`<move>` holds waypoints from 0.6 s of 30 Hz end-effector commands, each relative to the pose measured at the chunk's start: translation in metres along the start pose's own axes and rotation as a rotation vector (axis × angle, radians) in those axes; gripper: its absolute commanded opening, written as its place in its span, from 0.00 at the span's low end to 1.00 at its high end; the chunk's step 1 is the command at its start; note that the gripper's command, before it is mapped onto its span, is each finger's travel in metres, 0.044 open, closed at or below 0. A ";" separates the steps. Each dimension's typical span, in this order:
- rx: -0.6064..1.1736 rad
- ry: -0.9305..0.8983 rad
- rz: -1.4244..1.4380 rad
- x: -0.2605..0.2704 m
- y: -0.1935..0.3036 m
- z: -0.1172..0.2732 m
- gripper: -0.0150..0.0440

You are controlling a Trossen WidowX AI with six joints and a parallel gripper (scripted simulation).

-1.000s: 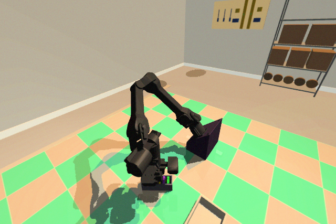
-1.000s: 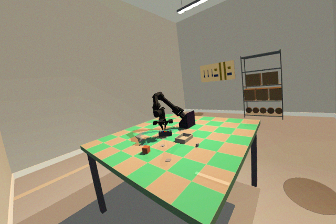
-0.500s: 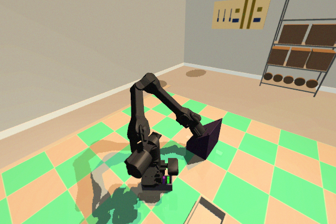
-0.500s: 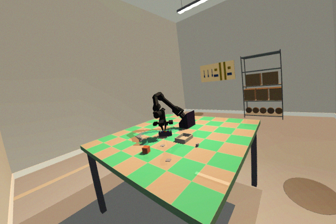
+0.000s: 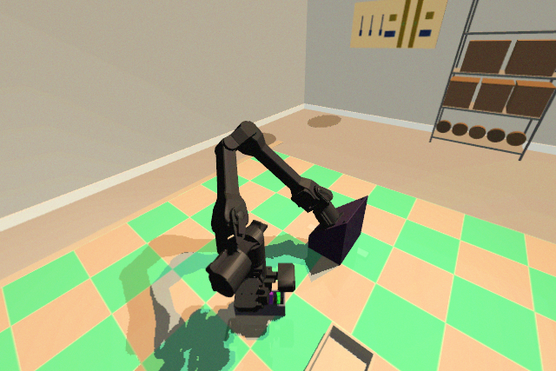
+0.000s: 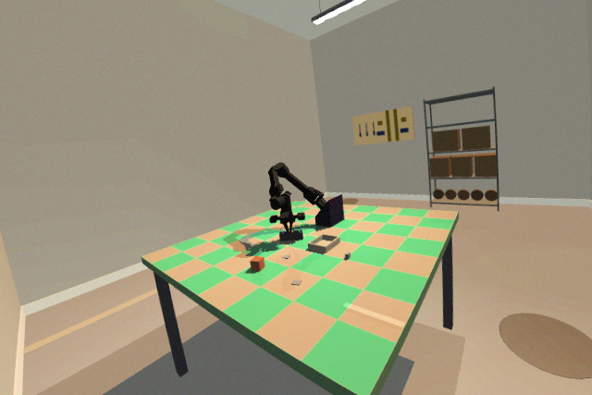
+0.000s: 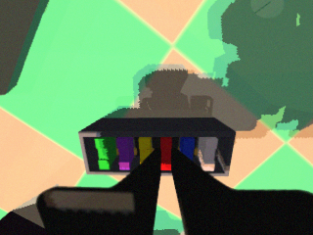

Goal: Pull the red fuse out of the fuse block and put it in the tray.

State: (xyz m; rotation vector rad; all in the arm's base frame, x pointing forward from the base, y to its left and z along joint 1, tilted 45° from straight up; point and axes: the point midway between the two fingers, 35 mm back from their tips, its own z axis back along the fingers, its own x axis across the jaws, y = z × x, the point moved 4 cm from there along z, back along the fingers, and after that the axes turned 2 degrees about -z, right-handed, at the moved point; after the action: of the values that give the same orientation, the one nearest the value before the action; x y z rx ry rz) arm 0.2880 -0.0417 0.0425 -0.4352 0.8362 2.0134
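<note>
The black, smooth-cased robot arm (image 5: pixel 227 178) (image 6: pixel 299 182) bends down over a dark, long, box-shaped fuse block (image 5: pixel 269 311) (image 6: pixel 290 237) (image 7: pixel 156 125) on the bench (image 5: pixel 404 304) (image 6: pixel 329 306) (image 7: pixel 64 69). In the wrist view the block shows an open rectangular recess with a pale rim and 6 upright fuses in 1 row. From left to right they are the green fuse (image 7: pixel 104 152), the purple fuse (image 7: pixel 124 149), the yellow fuse (image 7: pixel 146 147), the red fuse (image 7: pixel 166 149), the blue fuse (image 7: pixel 187 147) and the pale grey fuse (image 7: pixel 207 149).

The jaws (image 5: pixel 262 298) (image 6: pixel 289 231) are closed on the red fuse, with 1 tapered black fingertip at each side of it. The red fuse is in the block, 4th from the left in the wrist view, between the yellow and blue ones. Whether the fingertips touch those neighbours cannot be told.

The grey-brown tray (image 5: pixel 352 343) (image 6: pixel 318 246) (image 7: pixel 17 39), rectangular with low straight walls, stands apart from the block, to its right in the exterior view. The bench top is a checker of green and peach squares with a glossy sheen. An orange cube (image 6: pixel 257 264) sits at the near left, a small grey cube (image 6: pixel 347 255) lies to the right, and 2 flat grey pieces (image 6: pixel 296 282) lie in the nearer part. A dark wedge-shaped block (image 5: pixel 327 243) (image 6: pixel 336 211) stands at the arm's far right end. On the far wall hangs a yellow panel (image 5: pixel 374 41) (image 6: pixel 362 137) with blue and olive shapes.
</note>
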 end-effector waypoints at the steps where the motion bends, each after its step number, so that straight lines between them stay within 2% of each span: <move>1: 0.000 0.000 -0.001 0.000 0.000 0.000 0.25; 18: -0.001 0.000 0.000 0.000 0.000 0.006 0.25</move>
State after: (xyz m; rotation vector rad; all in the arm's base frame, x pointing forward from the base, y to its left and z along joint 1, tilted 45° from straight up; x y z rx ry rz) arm 0.2878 -0.0394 0.0451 -0.4324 0.8401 2.0145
